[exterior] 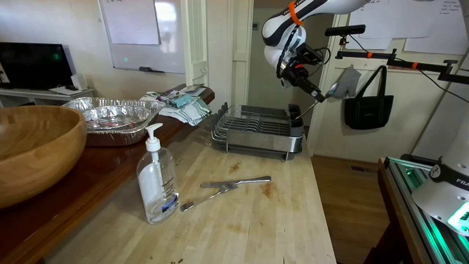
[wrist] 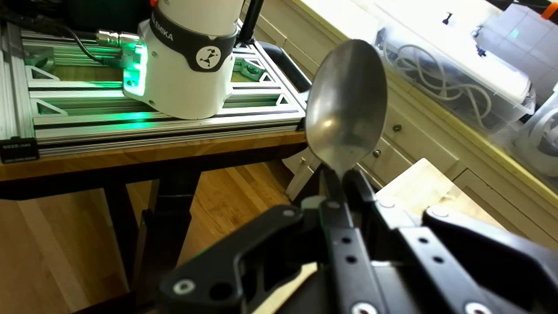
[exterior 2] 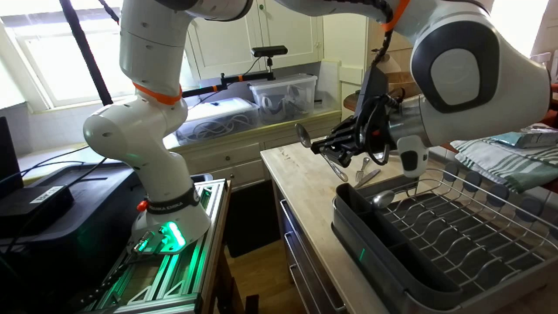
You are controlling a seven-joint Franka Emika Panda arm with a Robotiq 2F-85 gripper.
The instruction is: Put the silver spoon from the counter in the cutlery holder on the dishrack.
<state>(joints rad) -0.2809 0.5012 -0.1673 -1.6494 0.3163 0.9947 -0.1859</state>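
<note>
We see the claw (wrist: 341,175) clamped on the silver spoon (wrist: 346,102), pinching it near the neck, and in the wrist view the bowl sticks out beyond the grip. In both exterior views we find the spoon in the air and tilted, bowl uppermost, its handle slanting down toward the cutlery holder (exterior 2: 370,240); we cannot tell whether the handle's end touches it. That holder sits at the end of the dish rack (exterior: 260,138), which stands on the wooden counter (exterior: 285,223). In an exterior view we notice the bowl of another spoon (exterior 2: 383,199) just beside the holder. A knife (exterior: 236,182) and a fork (exterior: 221,190) lie close together on the counter near a soap bottle (exterior: 159,190).
</note>
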